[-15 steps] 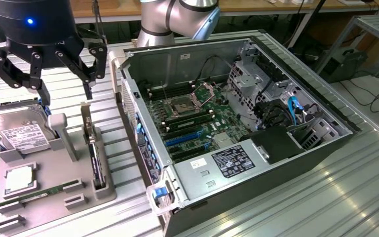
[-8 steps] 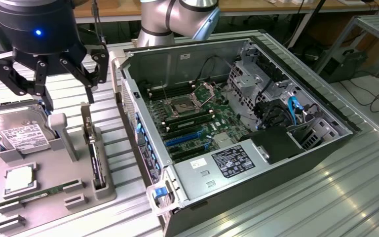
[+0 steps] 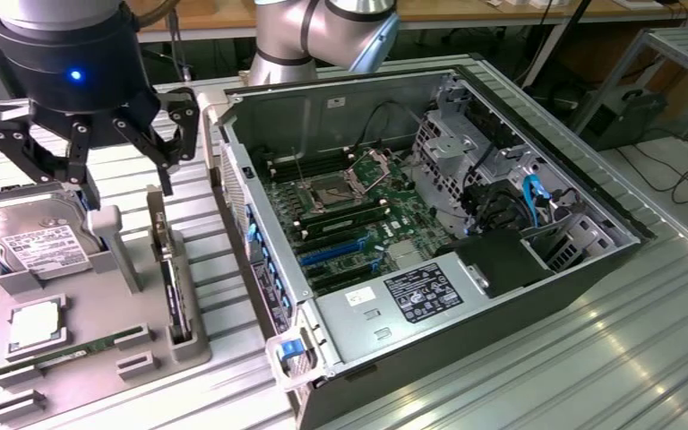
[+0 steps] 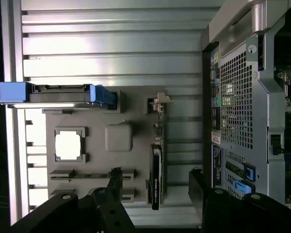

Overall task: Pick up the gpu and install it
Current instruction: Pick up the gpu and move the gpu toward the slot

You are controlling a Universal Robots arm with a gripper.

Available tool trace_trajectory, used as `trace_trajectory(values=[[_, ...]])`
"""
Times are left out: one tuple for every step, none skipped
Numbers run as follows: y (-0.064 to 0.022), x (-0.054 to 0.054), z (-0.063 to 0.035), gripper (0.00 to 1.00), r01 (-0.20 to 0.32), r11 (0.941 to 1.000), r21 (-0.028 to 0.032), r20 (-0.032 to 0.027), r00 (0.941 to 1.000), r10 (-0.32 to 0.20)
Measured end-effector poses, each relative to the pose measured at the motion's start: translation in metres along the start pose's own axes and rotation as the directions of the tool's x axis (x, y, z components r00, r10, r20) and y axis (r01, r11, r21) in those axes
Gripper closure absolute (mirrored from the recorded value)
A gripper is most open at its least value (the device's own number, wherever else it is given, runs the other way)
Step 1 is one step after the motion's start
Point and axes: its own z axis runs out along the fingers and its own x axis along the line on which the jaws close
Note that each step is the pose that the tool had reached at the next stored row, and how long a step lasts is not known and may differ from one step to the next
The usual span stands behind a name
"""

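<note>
**Exterior view:** Hangs wrist-down at the exterior view's left, black gripper (image 3: 126,184) pointed straight at the table, jaws spread as wide as they go and gripping nothing. Hovers over the gray parts holder (image 3: 165,358), fingertips above the gpu (image 3: 173,296) and clear of it. Finds the gpu standing on edge in a slot along the holder's right side, just beside the open computer case (image 3: 308,116). Shows a hard drive (image 3: 33,237) propped upright at the holder's far left, a processor (image 3: 36,324) lying flat nearer, and a memory stick (image 3: 69,356) nearer again. Shows the case lying on its side on the slatted metal table (image 3: 631,340), panel off, with motherboard (image 3: 344,206) and power supply (image 3: 410,291) exposed. Catches the arm's gray elbow (image 3: 320,36) rising behind the case.

**Wrist view:** Looks straight down past two black fingers (image 4: 115,183) set wide apart. Puts the gpu edge-on in the gap between them, touching neither, with its silver bracket (image 4: 160,99) at the end away from the fingers. Takes in the hard drive's blue rails (image 4: 14,92) level with that bracket end. Takes in the processor and memory stick on the side of the gpu away from the case, and the case's perforated rear panel (image 4: 235,97) close beside the holder.
</note>
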Motion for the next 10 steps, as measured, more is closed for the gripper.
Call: trace_trajectory(values=[[-0.0002,0.0,0.0018,0.34,0.0,1.0,0.0001,0.0,1.0,0.0],[-0.0005,0.0,0.0037,0.34,0.0,1.0,0.0,0.0,1.0,0.0],[-0.0018,0.0,0.0054,0.34,0.0,1.0,0.0001,-0.0002,1.0,0.0],[-0.0034,0.0,0.0073,0.34,0.002,1.0,0.0001,-0.0004,1.0,-0.002],[-0.0039,0.0,0.009,0.34,0.008,1.0,0.0,-0.0011,1.0,-0.008],[-0.005,0.0,0.0119,0.34,0.019,0.9998,0.0,-0.0019,0.9998,-0.019],[-0.0059,0.0,0.0132,0.34,0.022,0.9998,-0.0001,-0.002,0.9998,-0.022],[-0.0073,0.0,0.015,0.34,0.023,0.9997,-0.0001,-0.0021,0.9997,-0.023],[-0.0078,0.0,0.0165,0.34,0.023,0.9997,-0.0002,-0.002,0.9997,-0.023],[-0.0083,0.0,0.0175,0.34,0.023,0.9997,-0.0001,-0.0021,0.9997,-0.023]])
